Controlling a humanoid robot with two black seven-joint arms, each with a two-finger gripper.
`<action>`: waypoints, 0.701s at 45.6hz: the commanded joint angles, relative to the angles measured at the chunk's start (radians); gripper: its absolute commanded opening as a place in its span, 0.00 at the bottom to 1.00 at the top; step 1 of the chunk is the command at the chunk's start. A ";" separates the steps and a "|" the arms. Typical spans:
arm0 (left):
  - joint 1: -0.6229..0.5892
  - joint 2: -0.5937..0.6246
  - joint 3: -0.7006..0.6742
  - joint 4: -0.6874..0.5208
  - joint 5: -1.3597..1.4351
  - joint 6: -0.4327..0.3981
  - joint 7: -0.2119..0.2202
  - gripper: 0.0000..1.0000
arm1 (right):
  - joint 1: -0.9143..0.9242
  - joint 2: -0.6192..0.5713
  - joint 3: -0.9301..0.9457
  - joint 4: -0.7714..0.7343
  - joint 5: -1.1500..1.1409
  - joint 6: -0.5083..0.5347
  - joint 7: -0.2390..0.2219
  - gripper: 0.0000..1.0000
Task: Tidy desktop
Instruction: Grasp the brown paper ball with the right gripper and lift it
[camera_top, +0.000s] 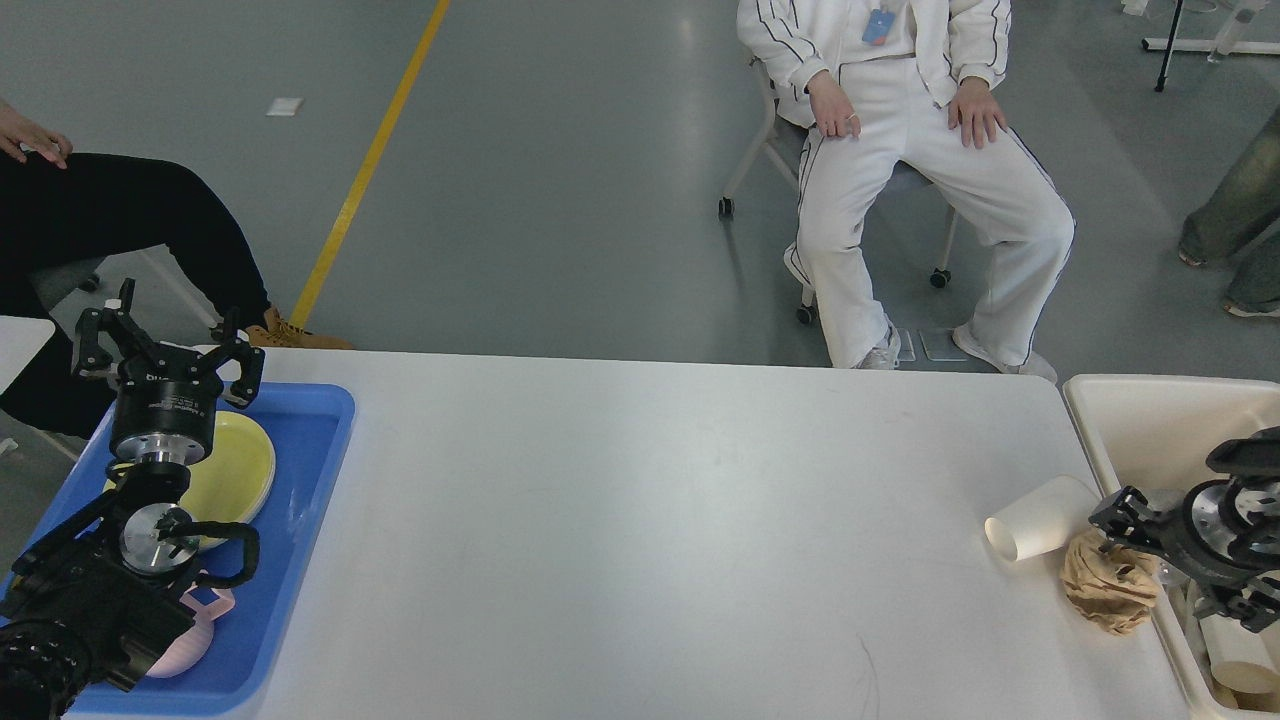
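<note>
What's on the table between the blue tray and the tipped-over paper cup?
Nothing: in the head view, the desktop is bare from the blue tray to the paper cup. The crumpled brown paper lies beyond the cup, toward the bin.

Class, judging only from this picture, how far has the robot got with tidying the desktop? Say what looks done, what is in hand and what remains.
Looks done: yellow plates and a pink dish lie in the blue tray, and cups lie in the beige bin. In hand: nothing; the left gripper is open and empty, while the right gripper hangs by the crumpled brown paper. Left: that paper and the tipped paper cup on the desktop.
</note>
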 joint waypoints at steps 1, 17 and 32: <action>0.000 0.000 0.000 0.000 0.001 0.000 0.000 0.96 | -0.029 0.003 0.022 -0.021 0.000 -0.016 0.000 1.00; 0.000 0.000 0.000 0.000 -0.001 0.000 0.000 0.96 | -0.127 0.009 0.051 -0.027 0.009 -0.149 0.004 0.73; 0.000 0.000 0.000 0.000 -0.001 0.000 0.000 0.96 | -0.201 0.009 0.141 -0.028 0.014 -0.195 0.004 0.12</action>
